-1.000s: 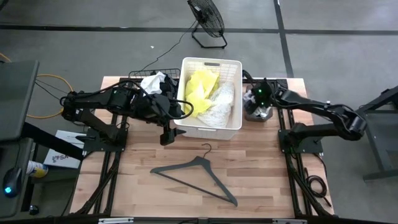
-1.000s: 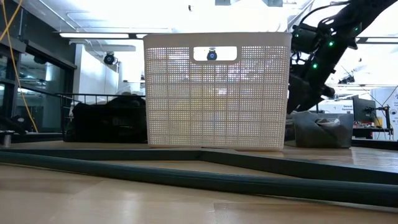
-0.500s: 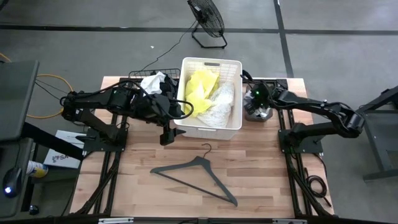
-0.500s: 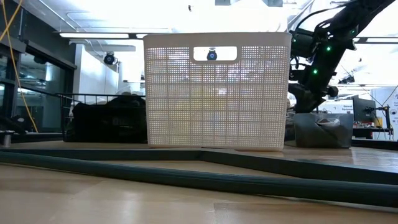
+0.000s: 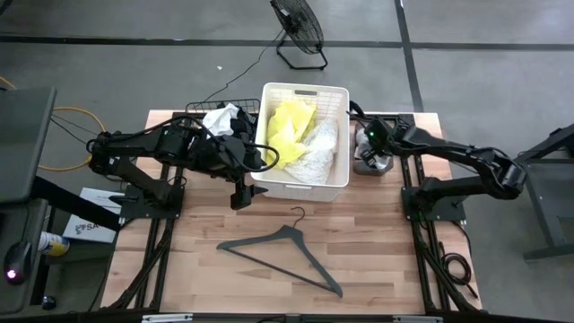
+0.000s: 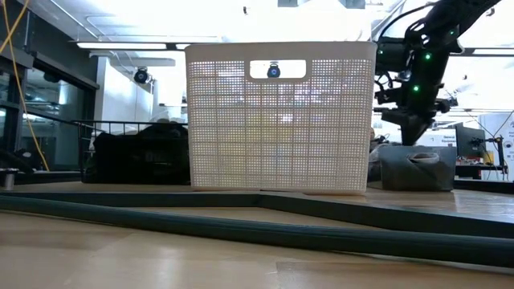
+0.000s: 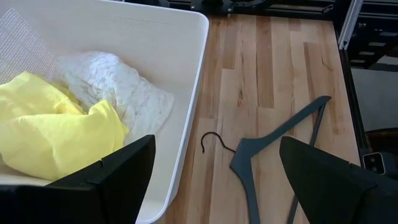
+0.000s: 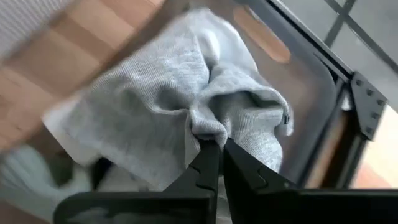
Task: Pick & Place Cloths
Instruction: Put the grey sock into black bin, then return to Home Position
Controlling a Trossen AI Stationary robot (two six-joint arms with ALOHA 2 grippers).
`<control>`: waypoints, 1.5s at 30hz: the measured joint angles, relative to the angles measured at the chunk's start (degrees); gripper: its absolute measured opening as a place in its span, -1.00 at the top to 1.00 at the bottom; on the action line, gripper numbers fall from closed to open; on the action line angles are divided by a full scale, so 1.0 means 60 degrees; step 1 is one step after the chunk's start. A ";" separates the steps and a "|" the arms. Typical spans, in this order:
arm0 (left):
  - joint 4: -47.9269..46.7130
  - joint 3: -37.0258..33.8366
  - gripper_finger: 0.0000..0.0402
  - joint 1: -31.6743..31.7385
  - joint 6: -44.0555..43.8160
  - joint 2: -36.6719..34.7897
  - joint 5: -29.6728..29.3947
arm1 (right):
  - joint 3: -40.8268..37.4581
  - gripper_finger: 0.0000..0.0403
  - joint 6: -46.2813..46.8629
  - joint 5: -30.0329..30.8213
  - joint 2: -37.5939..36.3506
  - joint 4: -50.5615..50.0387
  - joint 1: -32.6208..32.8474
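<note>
I see the right gripper (image 8: 214, 163) low over a crumpled grey ribbed cloth (image 8: 186, 106) that lies in a small grey plastic bin just right of the white slatted plastic basket (image 5: 334, 99), in the upper right-centre of the high view. Its two dark fingers are pinched together on a raised fold of that cloth. In the low view the same grey cloth sits at the right edge of the basket, with the right arm coming down onto it from above.

Inside the basket I see a neon yellow cloth (image 5: 285, 130) on the left and a white lacy cloth (image 5: 316, 148) to its right, touching each other. More cloths, black ones (image 5: 235, 121) and a white one (image 5: 218, 117), are heaped in a black wire basket (image 5: 208, 109) at the upper left of the table.

My left gripper (image 7: 211, 180) hangs at the white basket's left wall, its fingers spread wide and holding nothing. A dark grey clothes hanger (image 5: 282, 256) lies on the table in the lower centre.
</note>
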 joint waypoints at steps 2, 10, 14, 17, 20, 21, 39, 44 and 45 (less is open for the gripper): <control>0.0000 0.0000 -0.68 0.0000 0.0000 0.0000 -0.0003 | 0.0003 0.97 -0.0067 -0.0125 0.0005 -0.0193 -0.0025; 0.0004 0.0000 -0.68 0.0000 0.0000 0.0000 -0.0003 | -0.0198 0.98 -0.0176 -0.0266 0.0814 0.0147 -0.0064; 0.0000 0.0000 -0.68 0.0000 0.0000 -0.0127 -0.0003 | -0.0227 0.98 0.0019 -0.0241 0.1562 0.0206 -0.0115; -0.0004 0.0004 -0.68 0.0000 -0.0001 -0.0277 -0.0003 | -0.0193 0.98 0.0010 -0.0434 0.1967 0.0294 -0.0279; 0.0012 0.0004 -0.68 0.0000 -0.0007 -0.0372 -0.0003 | -0.0190 0.98 0.0025 -0.0720 0.2098 0.0297 -0.0529; -0.0019 -0.0003 -0.68 0.0000 -0.0007 -0.0442 -0.0003 | -0.0194 0.98 0.0072 -0.0763 0.2058 0.0301 -0.0565; -0.0016 -0.0163 -0.68 -0.0149 -0.0067 -0.0674 -0.0091 | -0.0256 0.01 0.0044 -0.1047 -0.0836 0.0024 -0.0514; -0.0040 -0.0182 -0.68 -0.0279 -0.0149 -0.0756 -0.0176 | -0.0256 -0.16 0.0077 -0.1081 -0.1696 -0.0046 -0.0514; -0.0040 -0.0182 -0.68 -0.0356 -0.0149 -0.0761 -0.0286 | -0.0252 -0.18 0.0185 -0.1133 -0.1881 -0.0122 -0.0514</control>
